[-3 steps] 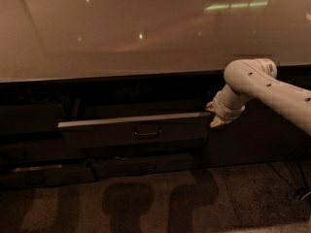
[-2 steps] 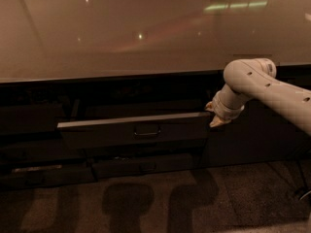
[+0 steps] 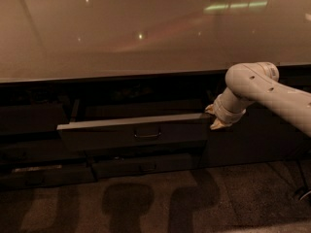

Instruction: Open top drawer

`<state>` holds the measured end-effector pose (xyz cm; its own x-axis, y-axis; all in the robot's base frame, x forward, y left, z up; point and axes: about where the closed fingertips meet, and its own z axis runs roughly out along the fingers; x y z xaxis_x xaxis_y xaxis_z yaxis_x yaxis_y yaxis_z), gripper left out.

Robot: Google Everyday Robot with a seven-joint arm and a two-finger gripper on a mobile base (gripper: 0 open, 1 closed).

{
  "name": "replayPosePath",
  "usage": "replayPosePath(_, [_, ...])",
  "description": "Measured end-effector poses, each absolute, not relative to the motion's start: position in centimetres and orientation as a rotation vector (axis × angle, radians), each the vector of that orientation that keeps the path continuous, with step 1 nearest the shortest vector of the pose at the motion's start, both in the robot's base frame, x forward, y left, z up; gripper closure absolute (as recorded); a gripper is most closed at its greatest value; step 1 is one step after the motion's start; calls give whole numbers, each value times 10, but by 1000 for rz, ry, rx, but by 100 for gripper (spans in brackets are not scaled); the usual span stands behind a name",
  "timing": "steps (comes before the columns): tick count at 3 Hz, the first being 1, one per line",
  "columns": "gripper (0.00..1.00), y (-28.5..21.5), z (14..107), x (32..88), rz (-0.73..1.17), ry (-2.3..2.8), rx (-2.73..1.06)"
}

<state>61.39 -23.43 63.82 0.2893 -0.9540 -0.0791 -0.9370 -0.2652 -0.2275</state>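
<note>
One dark grey top drawer [image 3: 131, 130] juts partly out beneath a pale glossy surface [image 3: 121, 33], its inside lost in shadow. The pale arm [image 3: 272, 91], cut off at the right edge, has its gripper [image 3: 214, 117] at the drawer front's right end; whether the gripper is spread or closed cannot be told.

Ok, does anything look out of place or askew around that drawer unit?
Only the top drawer stands out: it juts partly out while the drawer below sits shut. The gripper is at its right end, not at the centred handle. Nothing spilled or damaged shows.
</note>
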Motion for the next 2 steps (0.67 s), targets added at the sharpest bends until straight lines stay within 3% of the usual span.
replayPosePath(2, [100,-234,640,614,-108,1743,-2328])
